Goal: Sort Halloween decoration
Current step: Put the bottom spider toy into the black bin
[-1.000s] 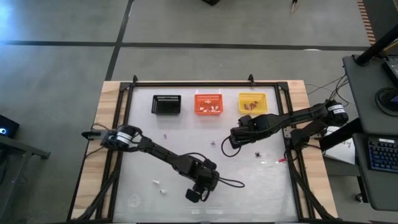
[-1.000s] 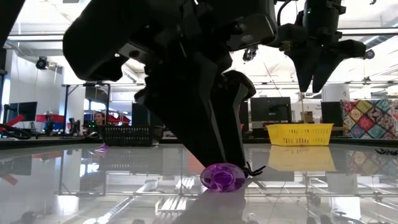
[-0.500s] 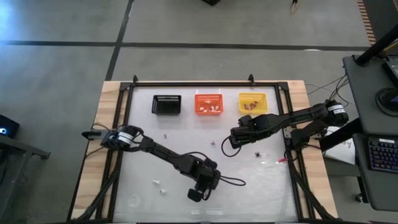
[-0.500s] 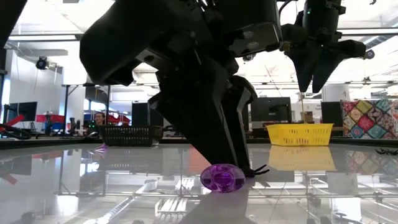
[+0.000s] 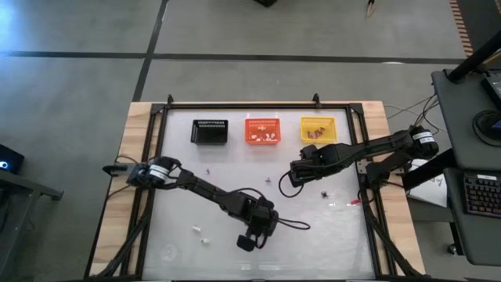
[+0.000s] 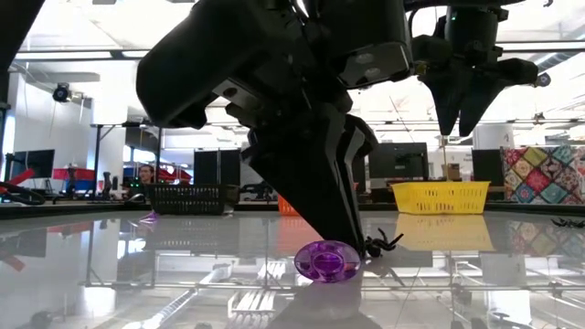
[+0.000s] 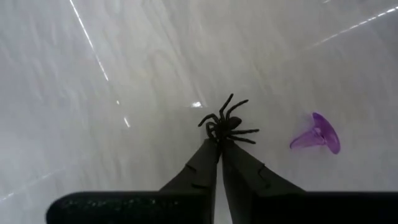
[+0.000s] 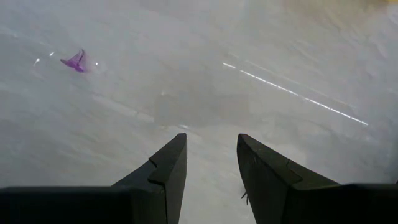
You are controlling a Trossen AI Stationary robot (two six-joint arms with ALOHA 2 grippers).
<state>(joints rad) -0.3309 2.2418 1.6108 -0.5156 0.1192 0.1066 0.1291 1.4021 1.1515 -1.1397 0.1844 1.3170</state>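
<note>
Three baskets along the far edge of the table [image 5: 180, 196]: black basket [image 5: 210, 131], orange basket [image 5: 263, 130], yellow basket [image 5: 318, 129]. Orange and yellow each hold a few small pieces; count unclear.

Loose trinkets seen from above: two white bits [image 5: 200, 232] near the front left, one small purple piece [image 5: 208, 171] below the black basket, one tiny piece [image 5: 268, 180] mid-table, one black spider [image 5: 324, 193] under the right arm.

Left gripper [image 7: 220, 144] is low at front centre, fingers pinched together on a leg of a second black spider [image 7: 226, 125] sitting on the table. One purple cone-shaped piece [image 7: 318, 134] lies just beside it, not touching.

Right gripper [image 8: 211, 155] hangs above the table, right of centre, jaws apart, holding nothing. One purple piece [image 8: 75, 61] shows farther off in its wrist view.
</note>
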